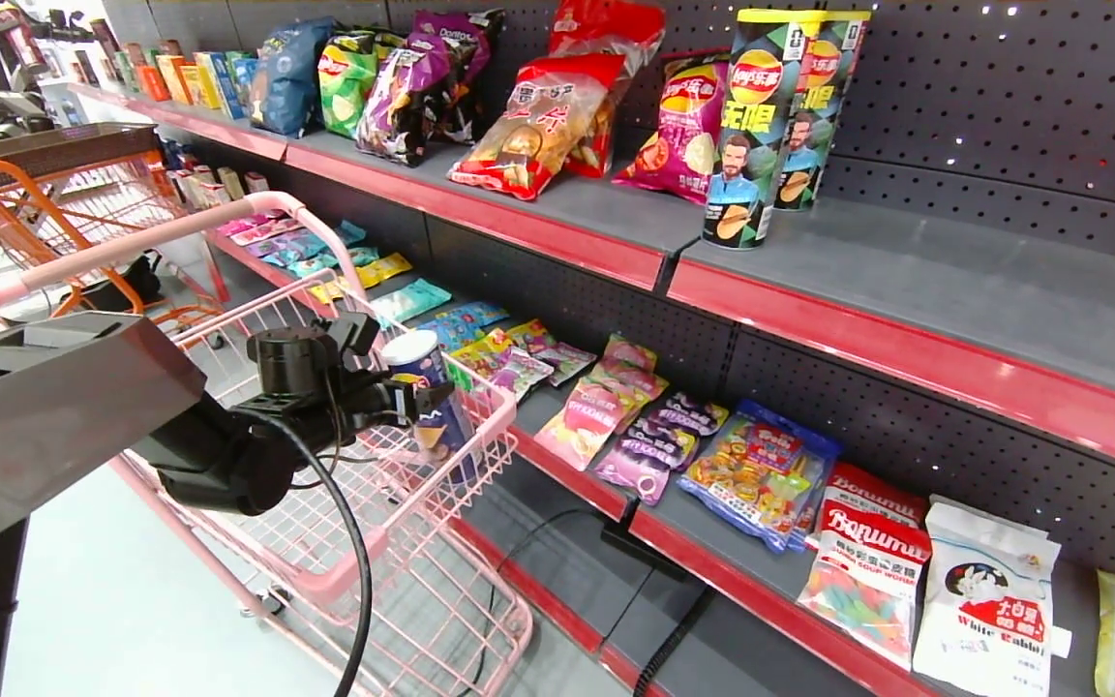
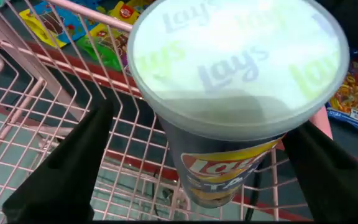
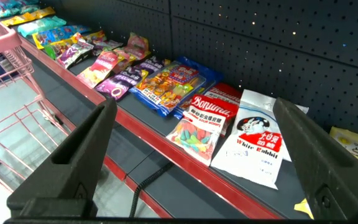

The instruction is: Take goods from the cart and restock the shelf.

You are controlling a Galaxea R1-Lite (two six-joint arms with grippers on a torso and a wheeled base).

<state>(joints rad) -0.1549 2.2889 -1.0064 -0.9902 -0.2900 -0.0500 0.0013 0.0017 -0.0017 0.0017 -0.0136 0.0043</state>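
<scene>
A dark chips can [image 1: 430, 407] with a white lid stands upright inside the pink cart [image 1: 228, 218], near its shelf-side rim and on the basket floor. My left gripper [image 1: 422, 395] is open around the can's upper part. In the left wrist view the can's lid [image 2: 238, 59] sits between the two black fingers [image 2: 73, 168] of the left gripper [image 2: 197, 124], above the cart's wire mesh [image 2: 36, 124]. My right gripper [image 3: 194, 109] is open and holds nothing, above the lower shelf's candy bags [image 3: 166, 81].
The upper grey shelf [image 1: 925, 281] has bare room to the right of two tall chips cans [image 1: 761, 126] and several snack bags [image 1: 528, 126]. The lower shelf [image 1: 712, 571] is lined with candy bags. An orange cart [image 1: 45, 194] stands behind the pink one.
</scene>
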